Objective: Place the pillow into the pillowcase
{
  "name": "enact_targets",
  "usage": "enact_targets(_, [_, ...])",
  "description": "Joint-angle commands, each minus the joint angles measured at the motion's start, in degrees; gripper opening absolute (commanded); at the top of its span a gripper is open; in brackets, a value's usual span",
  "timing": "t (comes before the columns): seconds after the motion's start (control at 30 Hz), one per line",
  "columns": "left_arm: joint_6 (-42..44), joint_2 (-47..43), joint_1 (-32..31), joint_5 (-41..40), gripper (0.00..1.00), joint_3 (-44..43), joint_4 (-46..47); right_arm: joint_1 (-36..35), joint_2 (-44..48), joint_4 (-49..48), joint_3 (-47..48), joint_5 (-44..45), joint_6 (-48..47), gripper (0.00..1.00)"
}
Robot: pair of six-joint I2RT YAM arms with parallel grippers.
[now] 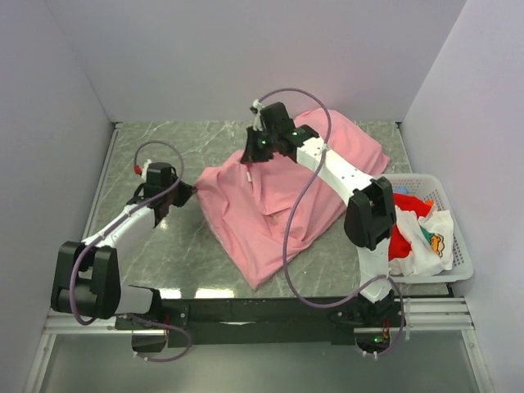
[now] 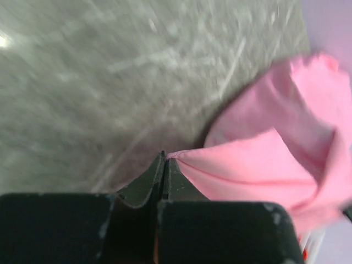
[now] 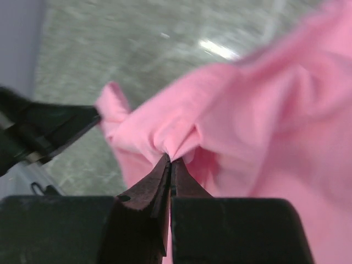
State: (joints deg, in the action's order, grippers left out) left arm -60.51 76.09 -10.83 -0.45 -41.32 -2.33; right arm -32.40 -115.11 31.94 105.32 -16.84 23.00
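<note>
The pillowcase point(image 1: 246, 214) lies crumpled on the table point(image 1: 205, 270). The left tool point(image 1: 187, 193) is closed tight on the pillowcase's left corner. The right tool point(image 1: 250, 160) is closed on a fold at its far edge (both pinch only pink cloth). I judge the two grips are set apart so as to stretch the opening. The pillow does not show, and I cannot tell whether it is inside the pillowcase.

A white basket point(image 1: 459, 242) sits at the right edge of the marbled grey-green surface point(image 1: 187, 149). It holds a red cloth point(image 1: 413, 205) and a white printed cloth point(image 1: 429, 239).
</note>
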Motion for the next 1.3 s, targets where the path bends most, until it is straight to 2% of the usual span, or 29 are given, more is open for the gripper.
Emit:
enact_targets(0.0, [-0.9, 2.1, 7.7, -4.7, 0.01, -4.2, -6.2, 0.6, -3.6, 2.2, 10.5, -0.8, -0.8, 0.01])
enact_targets(0.1, [-1.5, 4.4, 13.2, -2.7, 0.01, -5.7, -6.5, 1.5, -7.1, 2.0, 15.9, 0.0, 0.3, 0.03])
enact_targets(0.2, [0.0, 7.7, 15.6, -1.6, 0.01, -8.5, -6.5, 1.5, -10.7, 5.5, 21.6, 3.1, -0.6, 0.16])
enact_targets(0.3, [2.2, 12.0, 15.8, -0.1, 0.01, -12.2, -7.0, 1.2, -8.0, 5.7, 17.1, 7.9, -1.4, 0.34])
enact_targets(0.33, [2.3, 12.8, 15.8, -0.1, 0.01, -12.7, -7.9, 1.0, -3.7, 2.3, 13.9, 9.0, -1.6, 0.47])
enact_targets(0.37, [2.7, 13.5, 15.8, 1.7, 0.03, -12.6, -7.8, 0.9, -1.4, 0.9, 8.2, 10.1, -1.7, 0.54])
enact_targets(0.4, [2.7, 13.4, 15.8, 2.0, 0.15, -12.4, -7.7, 0.7, 0.8, 0.2, 6.1, 12.3, -2.2, 0.56])
enact_targets(0.43, [2.8, 12.9, 15.7, 2.2, 0.34, -11.9, -7.8, 0.0, 5.1, -0.1, 4.0, 13.5, -3.1, 0.61])
enact_targets(0.47, [2.9, 10.9, 15.7, 2.0, 0.60, -10.6, -7.7, -0.7, 7.4, -0.1, -0.2, 15.1, -3.4, 0.61])
enact_targets(0.53, [3.3, 6.1, 15.6, 1.4, 0.74, -9.4, -9.0, -3.4, 14.4, -0.7, -6.0, 16.8, -3.7, 0.56])
enact_targets(0.57, [4.1, 4.1, 15.4, 1.3, 0.80, -7.8, -9.4, -4.7, 16.9, -1.7, -13.1, 16.8, -3.8, 0.56])
enact_targets(0.6, [4.8, 2.0, 15.1, 1.2, 0.82, -6.9, -9.7, -5.9, 19.2, -2.4, -16.9, 18.4, -3.8, 0.55])
enact_targets(0.7, [7.2, -6.0, 11.2, 0.6, 0.82, -3.7, -13.2, -9.7, 25.9, -5.8, -30.4, 19.8, -1.5, 0.46])
enact_targets(0.77, [7.2, -11.0, 3.4, -1.7, 0.81, -0.7, -15.9, -10.7, 28.8, -8.6, -38.3, 18.4, -0.6, 0.43])
enact_targets(0.8, [6.8, -12.4, 0.7, -2.7, 0.80, 0.6, -16.2, -10.8, 29.4, -9.1, -40.3, 19.1, -0.6, 0.42])
enact_targets(0.83, [6.3, -13.9, -5.5, -4.3, 0.80, 1.9, -16.5, -11.0, 30.0, -9.6, -42.0, 19.8, -0.9, 0.42])
enact_targets(0.97, [4.1, -17.8, -16.7, -7.5, 0.81, 8.2, -17.5, -11.4, 29.5, -10.7, -47.9, 18.3, -2.9, 0.40])
enact_targets(1.1, [5.0, -15.9, -26.1, -7.7, 0.85, 10.6, -13.5, -11.7, 26.3, -10.7, -47.6, 19.8, -3.8, 0.41])
enact_targets(1.13, [5.6, -13.5, -30.2, -8.0, 0.86, 10.6, -11.1, -11.6, 24.8, -10.9, -47.2, 20.1, -3.8, 0.42])
enact_targets(1.27, [5.8, -4.9, -39.1, -13.1, 0.87, 4.7, -13.5, -11.7, 20.4, -10.9, -44.9, 21.1, -3.8, 0.45])
